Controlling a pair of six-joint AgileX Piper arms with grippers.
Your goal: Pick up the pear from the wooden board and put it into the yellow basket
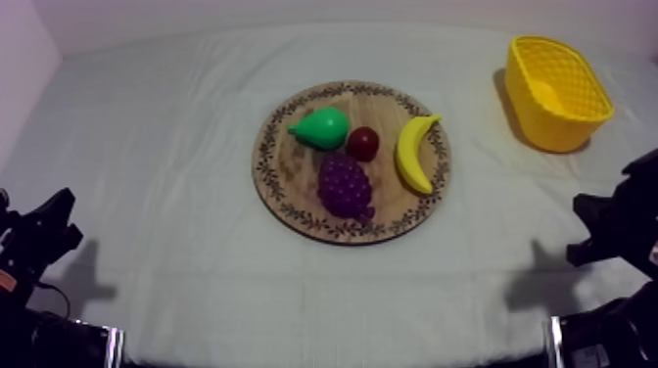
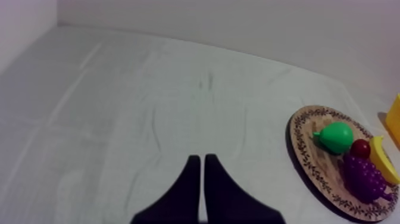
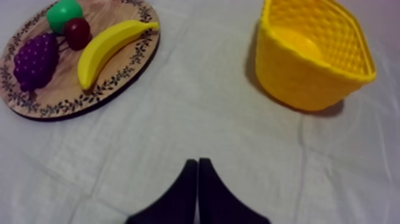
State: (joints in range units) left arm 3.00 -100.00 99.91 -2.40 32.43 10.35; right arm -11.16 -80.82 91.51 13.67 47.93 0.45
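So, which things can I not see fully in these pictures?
- Left wrist view: the yellow basket is a sliver, cut by the edge; the banana is cut too.
- Right wrist view: the pear is cut by the edge and partly behind the small red fruit.

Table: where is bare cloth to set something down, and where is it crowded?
Free: wide cloth left of the wooden board; the strip between board and yellow basket; the near stretch in front of the board. Crowded: the board, with pear, small red fruit, grapes and banana packed together.
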